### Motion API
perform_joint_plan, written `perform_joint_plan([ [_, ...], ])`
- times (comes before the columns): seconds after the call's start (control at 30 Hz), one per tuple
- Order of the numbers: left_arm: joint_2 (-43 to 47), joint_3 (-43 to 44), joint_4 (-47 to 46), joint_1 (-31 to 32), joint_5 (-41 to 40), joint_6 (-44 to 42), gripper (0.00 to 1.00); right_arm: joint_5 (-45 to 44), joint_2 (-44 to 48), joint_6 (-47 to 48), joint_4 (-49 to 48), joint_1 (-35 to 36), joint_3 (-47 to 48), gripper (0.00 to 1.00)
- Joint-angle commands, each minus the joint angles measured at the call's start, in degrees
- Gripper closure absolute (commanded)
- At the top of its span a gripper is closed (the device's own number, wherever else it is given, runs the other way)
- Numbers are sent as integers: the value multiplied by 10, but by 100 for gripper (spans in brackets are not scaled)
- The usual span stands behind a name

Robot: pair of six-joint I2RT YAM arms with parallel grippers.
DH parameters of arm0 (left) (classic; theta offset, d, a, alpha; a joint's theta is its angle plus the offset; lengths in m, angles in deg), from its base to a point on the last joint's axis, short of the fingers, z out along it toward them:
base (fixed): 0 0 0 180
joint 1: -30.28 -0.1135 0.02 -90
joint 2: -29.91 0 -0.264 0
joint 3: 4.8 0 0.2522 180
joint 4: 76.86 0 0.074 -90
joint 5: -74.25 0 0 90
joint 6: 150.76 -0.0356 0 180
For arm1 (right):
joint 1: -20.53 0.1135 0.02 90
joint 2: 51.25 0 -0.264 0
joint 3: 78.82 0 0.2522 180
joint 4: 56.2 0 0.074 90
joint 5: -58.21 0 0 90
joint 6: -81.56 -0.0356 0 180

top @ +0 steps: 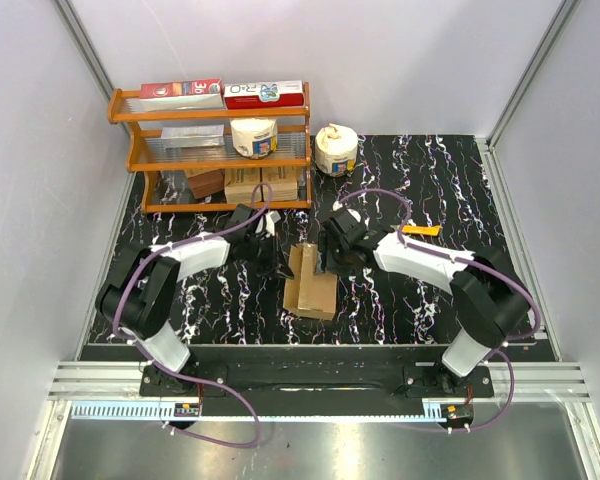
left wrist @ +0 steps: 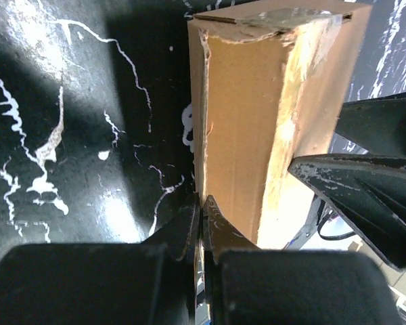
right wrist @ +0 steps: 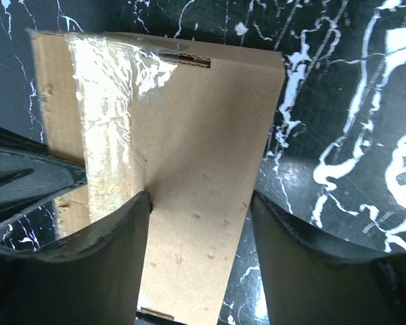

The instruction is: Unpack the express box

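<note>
Standing beyond express box (top: 311, 283): rack (top: 180, 165), roll (top: 336, 150)

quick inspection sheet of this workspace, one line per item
surface: black marbled table
job's things: express box lying flat mid-table between the arms, clear tape along its seam
clutter: orange rack at back left holding cartons and small brown boxes; white container beside it; yellow item by the right arm, too small to identify
grippers: left gripper shut, tips at the box's edge; right gripper open, fingers astride the box's taped panel, grip unclear
cables: purple cables looping along both arms
surroundings: white enclosure walls
</note>
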Motion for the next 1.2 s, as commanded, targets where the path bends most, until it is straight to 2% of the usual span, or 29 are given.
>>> perform_joint_plan([
  [0.0, 76, 52, 70, -3, -14, -13, 100, -82, 50, 10, 64, -4, 17, 32],
  [0.13, 118, 70, 101, -3, -14, -15, 100, -92, 73, 13, 78, -4, 30, 26],
  [0.53, 134, 86, 125, -3, -8, -11, 100, -101, 111, 12, 108, -3, 68, 23],
  [0.73, 134, 92, 125, -3, 2, -9, 100, -37, 130, 36, 74, -3, 67, 16],
  [1.03, 140, 102, 136, -3, -6, 1, 100, -71, 83, 32, 97, 34, 105, 15],
  [1.17, 146, 109, 144, -3, -15, 6, 100, -117, 45, 23, 125, 60, 137, 15],
])
